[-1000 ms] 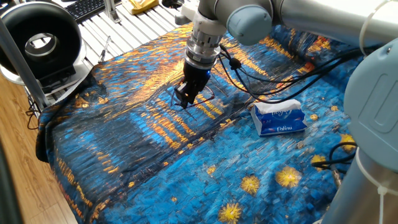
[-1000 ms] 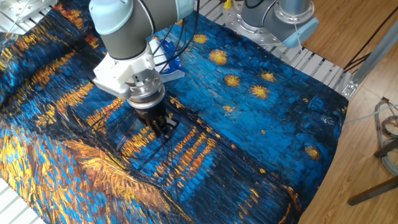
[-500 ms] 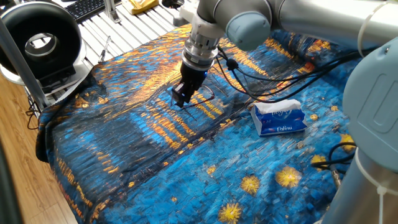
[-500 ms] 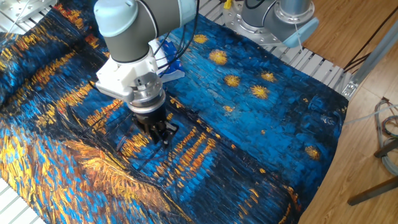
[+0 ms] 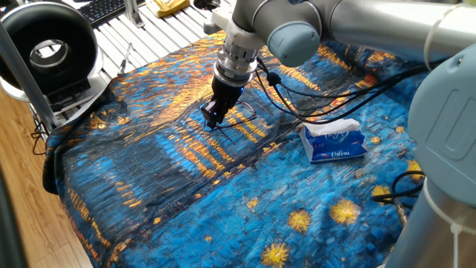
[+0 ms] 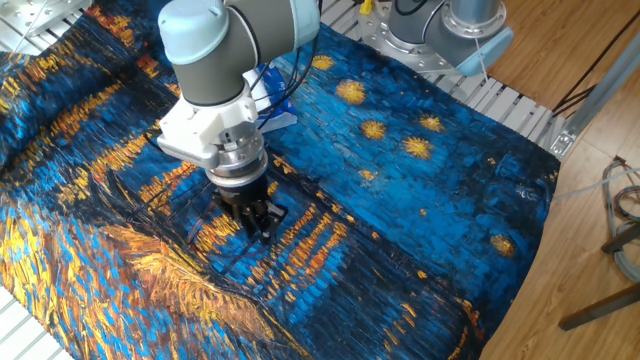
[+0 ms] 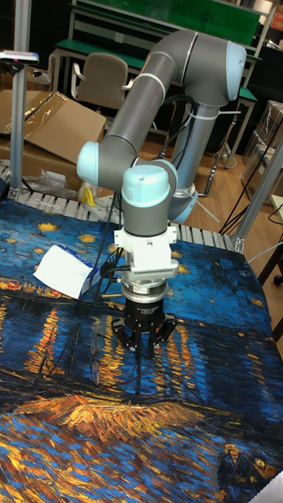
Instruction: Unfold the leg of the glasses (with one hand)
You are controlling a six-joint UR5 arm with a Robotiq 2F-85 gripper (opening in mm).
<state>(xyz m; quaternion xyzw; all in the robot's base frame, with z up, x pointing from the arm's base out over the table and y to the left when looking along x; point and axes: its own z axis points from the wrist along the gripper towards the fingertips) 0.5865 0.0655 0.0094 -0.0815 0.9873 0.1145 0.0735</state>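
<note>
The glasses (image 5: 247,113) are a thin dark wire frame lying flat on the blue and orange painted cloth (image 5: 186,186). They are hard to pick out against the pattern. My gripper (image 5: 210,121) points down at the cloth just left of the frame, with its fingertips touching or almost touching the fabric. In the tall fixed view its fingers (image 7: 135,339) are partly open at the gripper (image 7: 141,349). A thin dark line that looks like the leg (image 7: 140,373) runs out from there. In the other fixed view the gripper (image 6: 262,228) hides the spot where it grips.
A blue tissue pack (image 5: 335,141) lies on the cloth to the right of the glasses. The arm's black cables (image 5: 312,93) hang above the cloth. A round black device (image 5: 48,48) stands at the back left corner, beyond the cloth's edge.
The gripper has slid a little to the left across the cloth, away from the lenses, and has stayed low and partly open. The tissue pack has not moved.
</note>
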